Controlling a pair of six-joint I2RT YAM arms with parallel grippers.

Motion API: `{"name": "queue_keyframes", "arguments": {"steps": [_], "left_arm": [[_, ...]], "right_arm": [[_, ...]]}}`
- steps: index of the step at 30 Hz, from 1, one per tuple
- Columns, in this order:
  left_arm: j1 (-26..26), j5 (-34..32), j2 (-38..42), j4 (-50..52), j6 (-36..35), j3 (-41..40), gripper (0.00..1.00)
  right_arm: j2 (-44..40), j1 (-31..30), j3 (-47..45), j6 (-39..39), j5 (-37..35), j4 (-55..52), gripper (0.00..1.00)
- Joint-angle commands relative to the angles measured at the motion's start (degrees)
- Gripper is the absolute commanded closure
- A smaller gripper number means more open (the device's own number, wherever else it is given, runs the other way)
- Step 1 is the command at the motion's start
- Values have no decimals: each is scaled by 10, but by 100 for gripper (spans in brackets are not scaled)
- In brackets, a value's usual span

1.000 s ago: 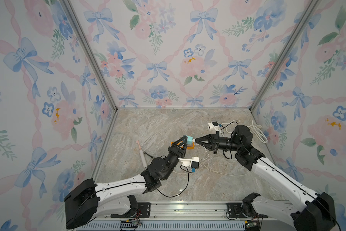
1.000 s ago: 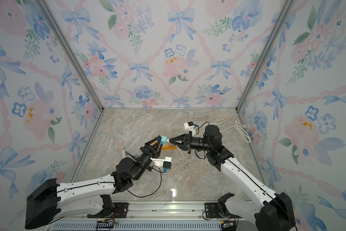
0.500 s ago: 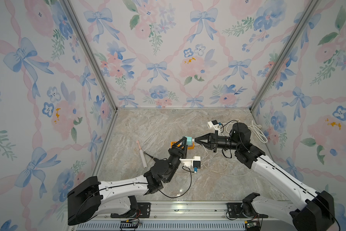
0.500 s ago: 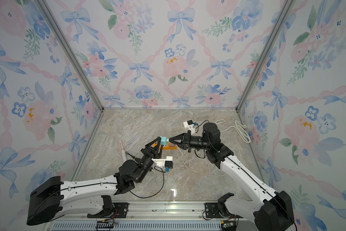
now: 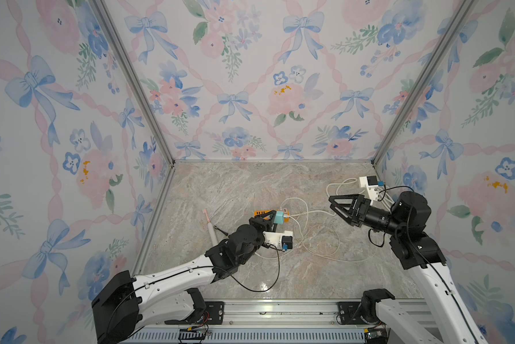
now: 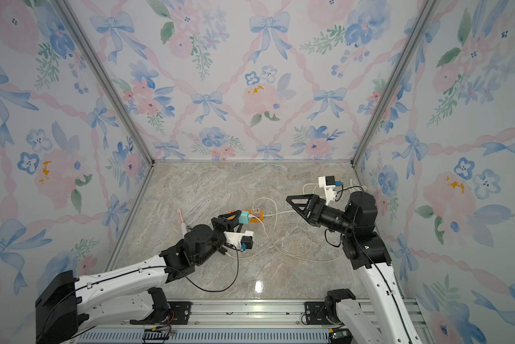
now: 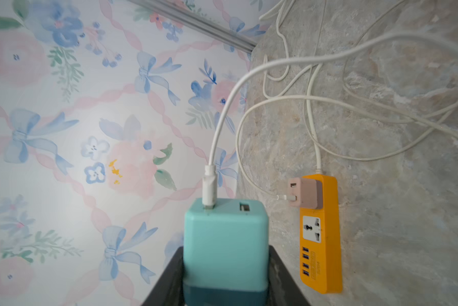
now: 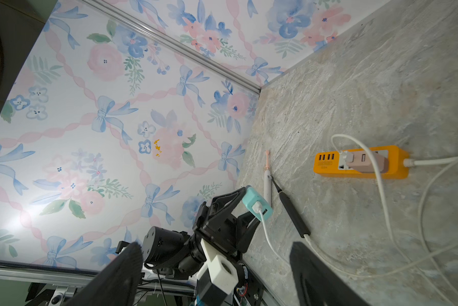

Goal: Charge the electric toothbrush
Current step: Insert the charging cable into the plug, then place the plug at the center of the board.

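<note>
Status we observe: left end effector (image 5: 271, 218) clamps teal adapter (image 7: 225, 238) near power strip (image 7: 328, 238); right end effector (image 5: 336, 205) wide, empty.

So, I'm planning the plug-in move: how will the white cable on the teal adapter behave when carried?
Likely floppy: the white cable arcs limply from the teal adapter and lies in loose loops on the table. It should trail behind, adding little weight. Loops lie beside the orange power strip, so snagging seems possible.
</note>
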State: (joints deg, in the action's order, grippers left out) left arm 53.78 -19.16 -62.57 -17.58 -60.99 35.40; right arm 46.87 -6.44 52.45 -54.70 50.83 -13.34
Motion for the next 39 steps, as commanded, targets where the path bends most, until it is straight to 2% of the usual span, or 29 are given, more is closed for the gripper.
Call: {"name": "queue_keyframes", "arguments": {"steps": [1, 5, 6, 11, 20, 28, 31, 36, 39], "left_arm": [[-36, 49, -9, 153, 140, 21, 100], [-83, 93, -46, 192, 252, 34, 100], [-93, 100, -67, 216, 280, 64, 100], [-111, 124, -131, 261, 350, 85, 100], [-147, 165, -223, 301, 347, 101, 100], [-167, 109, -310, 309, 360, 142, 100], [-167, 92, -330, 310, 351, 150, 85], [-168, 90, -328, 309, 355, 158, 34], [-169, 100, -282, 307, 375, 154, 13]], "right_arm": [[17, 8, -12, 21, 12, -30, 11], [17, 8, -19, 25, 10, -35, 10], [16, 8, -18, 29, 7, -40, 10], [4, 8, -11, 52, -3, -76, 7], [-8, 7, -18, 56, -7, -83, 5], [-13, 6, -29, 52, -6, -76, 4], [-14, 6, -26, 61, -6, -83, 3], [-3, 6, -6, 112, -20, -127, 3], [6, 6, 0, 113, -22, -122, 2]]}}
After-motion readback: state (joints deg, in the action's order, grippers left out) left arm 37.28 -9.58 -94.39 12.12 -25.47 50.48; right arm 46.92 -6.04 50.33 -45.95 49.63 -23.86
